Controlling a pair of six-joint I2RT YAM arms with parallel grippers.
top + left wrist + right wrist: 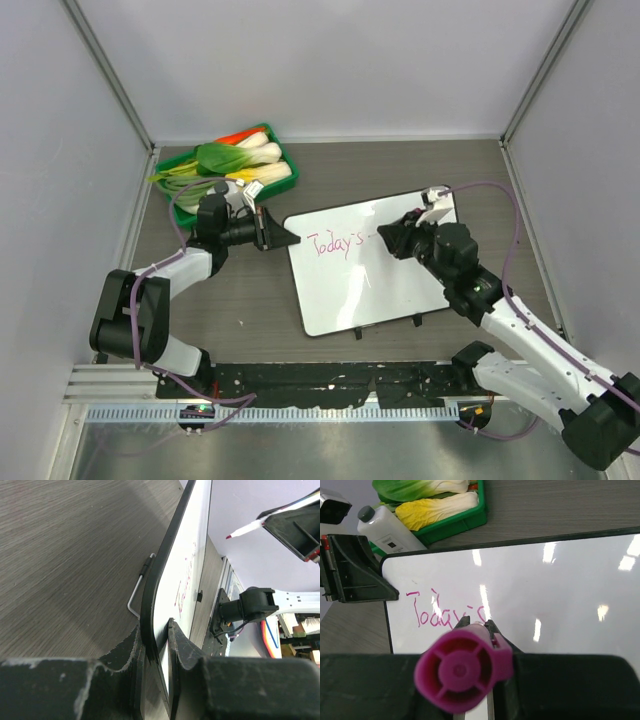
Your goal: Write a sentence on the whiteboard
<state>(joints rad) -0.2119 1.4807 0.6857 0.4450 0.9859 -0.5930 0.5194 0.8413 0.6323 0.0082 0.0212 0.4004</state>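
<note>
The only legible writing was the opening of the sentence (335, 243): the pink handwritten word "Today's", standing on the whiteboard (400, 290) near its left edge, toward the far left corner. A white bottle (387, 530) by that corner bore a small label too fine to read.

Left tool (288, 238) clamped, arm reaching rightward; right tool (388, 238) clamped, arm reaching leftward.

L arm (185, 265), R arm (530, 335): white link shells, blk joints & bases; thin purple cables (515, 240) looped alongside ea.
</note>
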